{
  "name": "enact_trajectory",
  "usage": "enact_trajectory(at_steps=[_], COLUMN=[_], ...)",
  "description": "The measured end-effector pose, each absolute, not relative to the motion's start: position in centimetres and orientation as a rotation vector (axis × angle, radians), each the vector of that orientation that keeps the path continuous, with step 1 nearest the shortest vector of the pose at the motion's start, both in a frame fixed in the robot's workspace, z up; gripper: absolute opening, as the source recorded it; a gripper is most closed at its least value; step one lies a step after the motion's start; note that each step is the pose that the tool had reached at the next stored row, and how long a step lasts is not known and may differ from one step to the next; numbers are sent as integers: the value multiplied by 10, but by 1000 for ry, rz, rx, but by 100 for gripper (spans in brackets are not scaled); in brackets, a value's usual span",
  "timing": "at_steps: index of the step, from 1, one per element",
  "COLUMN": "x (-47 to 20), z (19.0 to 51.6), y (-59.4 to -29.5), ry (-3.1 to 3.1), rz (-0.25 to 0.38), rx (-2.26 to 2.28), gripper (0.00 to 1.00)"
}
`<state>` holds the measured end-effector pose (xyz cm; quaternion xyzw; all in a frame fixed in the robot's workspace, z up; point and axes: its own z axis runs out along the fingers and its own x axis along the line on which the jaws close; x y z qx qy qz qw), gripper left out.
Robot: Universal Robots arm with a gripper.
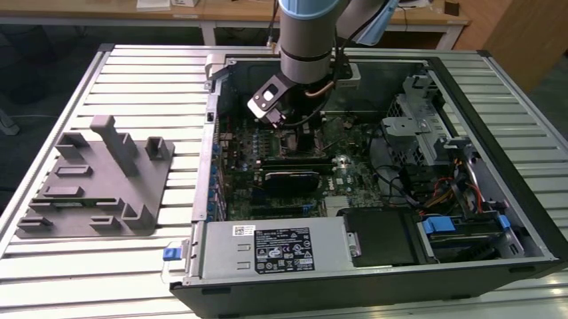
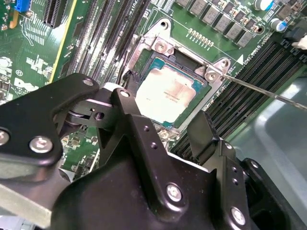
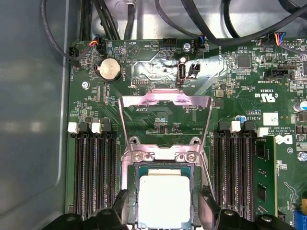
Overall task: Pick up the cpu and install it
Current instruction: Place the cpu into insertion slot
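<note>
The cpu (image 3: 163, 201) (image 2: 165, 92), a flat silvery square with a pale green rim, lies flat in the motherboard socket (image 3: 132, 167), inside the socket's frame. The socket's metal load plate (image 3: 165, 101) stands swung up and open behind it. My gripper (image 3: 165, 205) (image 2: 160, 109) hangs just above the socket, open, with one black finger (image 2: 125, 103) on each side of the cpu and a small gap between each finger and the chip's edges. In the exterior view the gripper (image 1: 286, 121) reaches down into the open computer case over the board's middle.
The socket lever (image 2: 261, 90), a thin metal rod, sticks out sideways from the socket. Memory slots (image 3: 93, 167) flank the socket on both sides. The case (image 1: 497, 86) has tall walls, a drive cage and cables at the exterior view's right. A grey fixture (image 1: 93, 179) sits on the slatted table outside the case.
</note>
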<state>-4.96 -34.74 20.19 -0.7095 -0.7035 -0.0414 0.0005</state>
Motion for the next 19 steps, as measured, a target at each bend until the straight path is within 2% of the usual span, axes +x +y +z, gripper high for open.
enact_trajectory(at_steps=[5, 8, 11, 13, 14, 16, 17, 19], x=[-50, -50, -50, -50, -50, -50, -50, -50], z=[202, 202, 202, 202, 202, 202, 202, 202], y=[-347, -347, -347, -347, -347, -347, -347, -347], ry=[-2209, -2209, -2209, -2209, -2209, -2209, -2209, -2209], rz=[-130, -130, -130, -130, -130, -130, -130, -130], rx=[-2228, -2228, -2228, -2228, -2228, -2228, -2228, -2228], gripper=[66, 47, 42, 30, 30, 18, 18, 11])
